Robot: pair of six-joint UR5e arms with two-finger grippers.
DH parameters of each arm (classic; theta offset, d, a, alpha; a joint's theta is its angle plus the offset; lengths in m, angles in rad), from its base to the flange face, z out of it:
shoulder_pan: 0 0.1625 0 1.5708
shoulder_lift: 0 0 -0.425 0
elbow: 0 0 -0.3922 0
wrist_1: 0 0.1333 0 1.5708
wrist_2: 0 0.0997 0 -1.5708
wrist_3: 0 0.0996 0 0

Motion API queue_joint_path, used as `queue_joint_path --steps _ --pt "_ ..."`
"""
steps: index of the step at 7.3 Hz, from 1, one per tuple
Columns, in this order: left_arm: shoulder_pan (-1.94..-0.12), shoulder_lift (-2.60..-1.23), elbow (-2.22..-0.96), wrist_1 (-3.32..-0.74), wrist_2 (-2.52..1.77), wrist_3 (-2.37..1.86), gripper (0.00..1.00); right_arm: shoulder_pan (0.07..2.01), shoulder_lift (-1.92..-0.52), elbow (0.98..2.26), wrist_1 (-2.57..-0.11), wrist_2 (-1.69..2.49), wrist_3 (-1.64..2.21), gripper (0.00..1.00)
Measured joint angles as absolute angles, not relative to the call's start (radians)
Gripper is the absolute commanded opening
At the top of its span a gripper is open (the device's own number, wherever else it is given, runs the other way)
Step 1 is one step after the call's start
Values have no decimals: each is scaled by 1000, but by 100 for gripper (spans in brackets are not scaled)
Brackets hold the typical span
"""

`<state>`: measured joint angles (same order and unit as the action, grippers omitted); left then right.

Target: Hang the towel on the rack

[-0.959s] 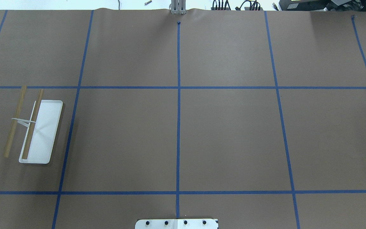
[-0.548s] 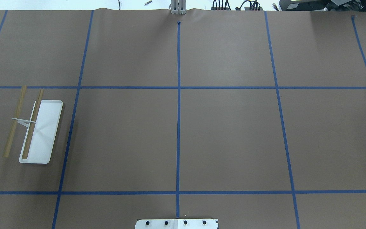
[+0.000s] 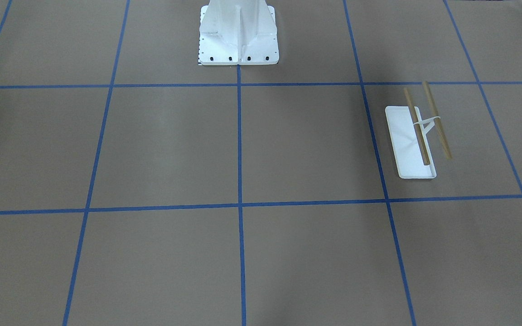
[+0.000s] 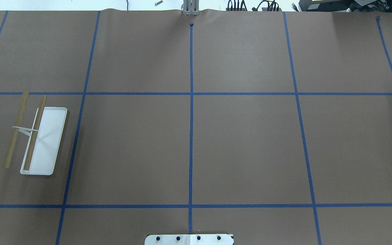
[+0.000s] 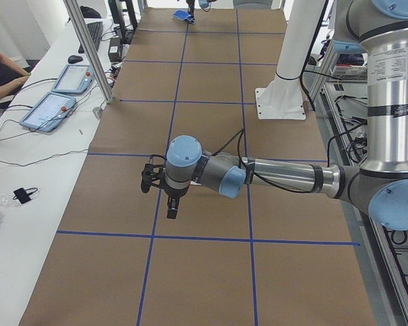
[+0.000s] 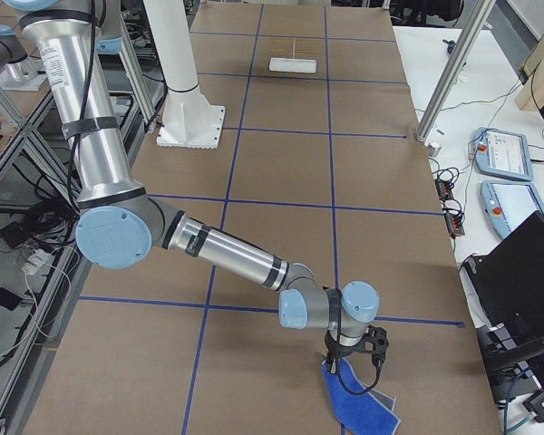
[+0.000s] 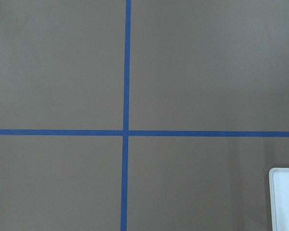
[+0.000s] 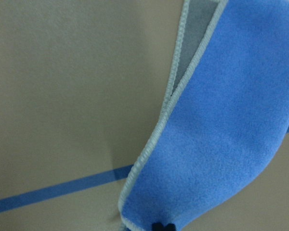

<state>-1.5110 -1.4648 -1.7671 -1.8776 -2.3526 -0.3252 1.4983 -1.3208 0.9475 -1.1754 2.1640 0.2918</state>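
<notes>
The rack (image 4: 39,136) has a white base and two tan rods. It stands at the table's left in the overhead view, at the right in the front-facing view (image 3: 413,140), and far off in the exterior right view (image 6: 293,63). The blue towel (image 6: 361,406) lies at the table's right end with one corner lifted. My right gripper (image 6: 348,361) is shut on that corner. In the right wrist view the towel (image 8: 216,139) hangs from the dark fingertips (image 8: 163,226). My left gripper (image 5: 171,209) hovers over the table near the rack; it is open.
The large white pedestal (image 3: 238,31) is bolted at the robot's side of the table. Blue tape lines cross the brown table cover. The left wrist view shows a corner of the rack's white base (image 7: 285,197). Control tablets (image 6: 500,154) lie beyond the table's far edge.
</notes>
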Motion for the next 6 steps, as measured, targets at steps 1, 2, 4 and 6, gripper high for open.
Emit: queue_joint_path --steps 1,2,4,6 --pt "-1511 -1465 -1767 -1878 -2353 -325 98 1518 -1314 990 -1196 2177 292 0" --pt "-1511 -1465 -1767 -1877 -2353 -325 98 1541 -1300 1036 -1245 2208 292 0" --pt "-1511 -1468 -1768 -1876 -2353 -326 98 1569 -1271 1206 -1441 2278 302 0" --pt "-1511 -1475 -1767 -1876 -2355 -344 98 1568 -1256 1467 -1669 2325 391 0"
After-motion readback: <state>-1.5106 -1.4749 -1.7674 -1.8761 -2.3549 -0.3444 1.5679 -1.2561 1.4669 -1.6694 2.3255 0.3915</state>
